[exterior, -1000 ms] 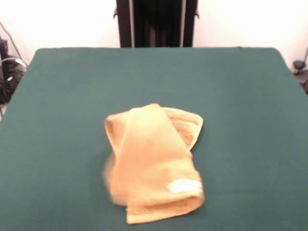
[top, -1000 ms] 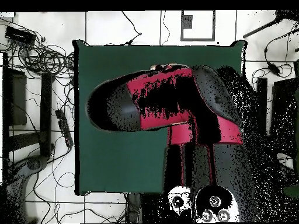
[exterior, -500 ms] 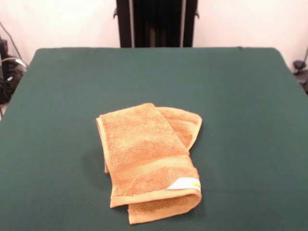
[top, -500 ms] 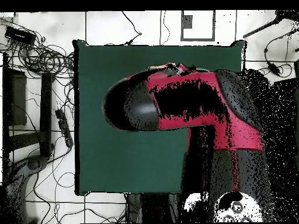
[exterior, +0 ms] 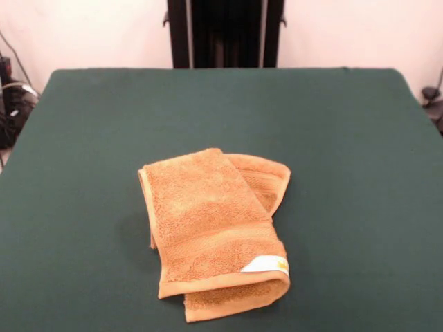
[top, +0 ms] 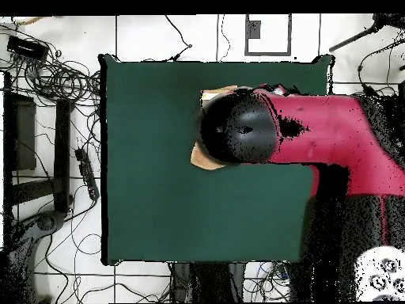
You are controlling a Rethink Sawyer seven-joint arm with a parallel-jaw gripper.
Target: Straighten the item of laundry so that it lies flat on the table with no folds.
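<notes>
Arm (top: 316,131) swung aside; folded towel (exterior: 214,232) beneath, pincer unseen.

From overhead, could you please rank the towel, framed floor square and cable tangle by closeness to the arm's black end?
1. Towel, peeking out beneath it.
2. Framed square, beyond the table's top edge.
3. Cable tangle, upper left floor.
The gripper itself is hidden.

cable tangle (top: 55,75) on floor, 10 o'clock | power strip (top: 84,172) at 9 | white floor (exterior: 83,34) at 12
</notes>
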